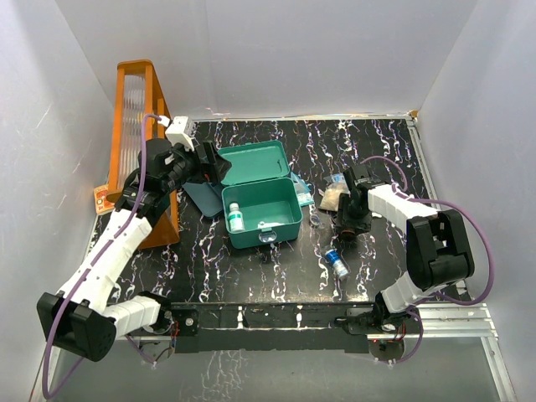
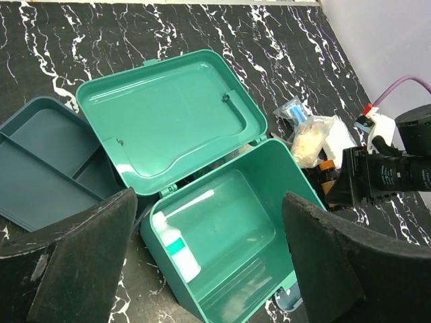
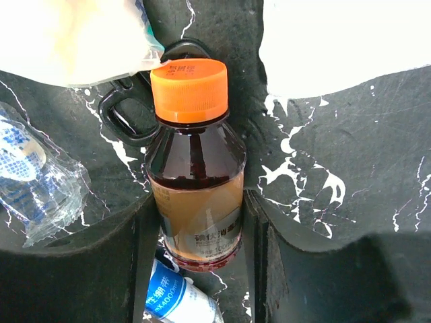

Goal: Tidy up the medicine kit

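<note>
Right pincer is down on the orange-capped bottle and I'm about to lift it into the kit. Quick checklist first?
1. Is the brown bottle centred in the right pincer? Ok, one finger runs along each side.
2. Is the grip firm? Cannot tell. The fingers lie close against its sides.
3. Is the bottle free of neighbours? Not ok. The plastic bag overlaps the orange cap, and a blue-white bottle lies at its base.
4. Is the medicine kit open? Ok, the lid is swung back.
5. Is there room inside? Ok, a white bottle lies by one wall and much of the floor is bare.
6. Is the left pincer out of the way? Ok, it is open and sits on the lid side.
</note>
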You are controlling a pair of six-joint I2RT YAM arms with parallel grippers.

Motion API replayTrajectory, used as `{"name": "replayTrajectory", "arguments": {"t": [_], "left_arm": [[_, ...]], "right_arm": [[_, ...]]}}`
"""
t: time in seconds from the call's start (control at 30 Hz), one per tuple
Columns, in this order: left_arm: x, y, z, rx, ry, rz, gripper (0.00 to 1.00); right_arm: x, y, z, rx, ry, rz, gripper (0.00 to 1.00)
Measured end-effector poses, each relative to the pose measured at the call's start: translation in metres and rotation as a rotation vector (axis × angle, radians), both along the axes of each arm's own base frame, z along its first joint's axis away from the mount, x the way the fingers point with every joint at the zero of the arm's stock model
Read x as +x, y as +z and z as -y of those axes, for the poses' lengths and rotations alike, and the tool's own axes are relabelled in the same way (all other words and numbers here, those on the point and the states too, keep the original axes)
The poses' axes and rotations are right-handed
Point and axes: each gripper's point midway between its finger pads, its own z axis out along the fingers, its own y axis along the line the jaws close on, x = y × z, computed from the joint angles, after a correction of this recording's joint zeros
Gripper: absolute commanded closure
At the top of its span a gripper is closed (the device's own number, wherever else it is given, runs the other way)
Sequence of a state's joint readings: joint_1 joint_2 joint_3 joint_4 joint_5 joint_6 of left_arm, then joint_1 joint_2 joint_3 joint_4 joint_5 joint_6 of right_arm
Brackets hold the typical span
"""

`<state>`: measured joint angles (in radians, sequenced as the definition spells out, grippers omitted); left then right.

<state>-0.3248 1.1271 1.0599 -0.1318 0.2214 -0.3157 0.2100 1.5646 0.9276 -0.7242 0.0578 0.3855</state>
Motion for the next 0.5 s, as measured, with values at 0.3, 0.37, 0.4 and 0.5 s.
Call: {"name": "replayTrajectory", "arguments": {"t": [0.3,0.37,0.4,0.5], "left_arm": [[-0.001,-0.006,-0.001,-0.028,0.033,-0.059,0.13],[0.000,-0.006,-0.002,-0.031,0.043,-0.063,0.13],[0.000,-0.006,-0.002,-0.032,0.047,-0.065,0.13],[0.000,-0.008,-0.003,-0.036,0.059,-0.075,0.13]], "right_arm": [[0.012,0.001,0.003,-0.023,0.003,0.050,0.48],[0.016,0.002,0.003,-0.024,0.006,0.064,0.57],[0.017,0.002,0.003,-0.023,0.008,0.071,0.61],[0.022,0.003,0.003,-0.024,0.009,0.089,0.67]]}}
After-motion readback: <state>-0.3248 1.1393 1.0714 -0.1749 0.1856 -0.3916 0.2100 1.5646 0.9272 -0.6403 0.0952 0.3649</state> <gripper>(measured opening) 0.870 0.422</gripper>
